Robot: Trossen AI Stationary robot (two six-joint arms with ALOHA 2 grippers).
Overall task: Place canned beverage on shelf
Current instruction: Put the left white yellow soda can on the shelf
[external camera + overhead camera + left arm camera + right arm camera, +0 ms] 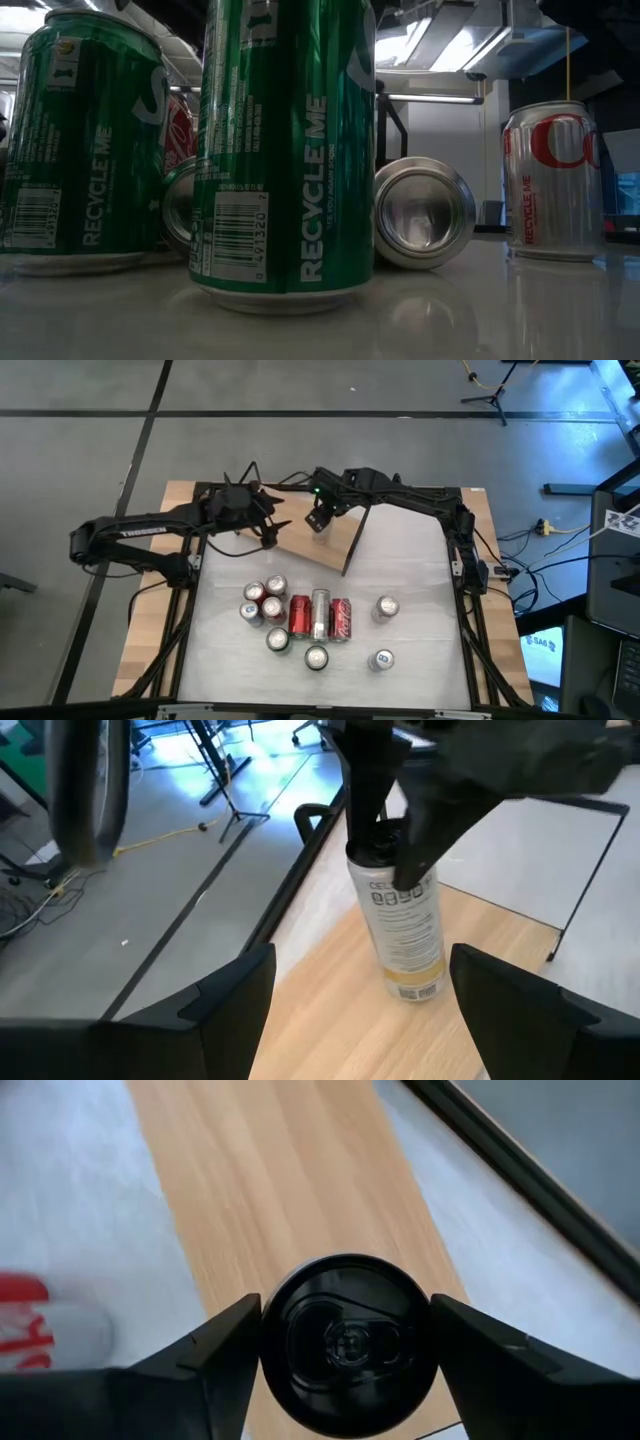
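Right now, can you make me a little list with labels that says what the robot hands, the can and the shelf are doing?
right hand: closed around the top of an upright white can, from above
white can: standing on the wooden shelf
left hand: open, empty, beside the white can, not touching it
shelf: at the far side of the table, holding only that one can
other cans: on the table, some standing, three lying down

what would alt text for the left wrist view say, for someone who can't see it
A slim white can stands upright on the light wooden shelf, with the right gripper reaching down from above and clamped around its top. The left gripper waits open in front of the can, its two dark fingers apart either side of it; grey floor lies beyond.
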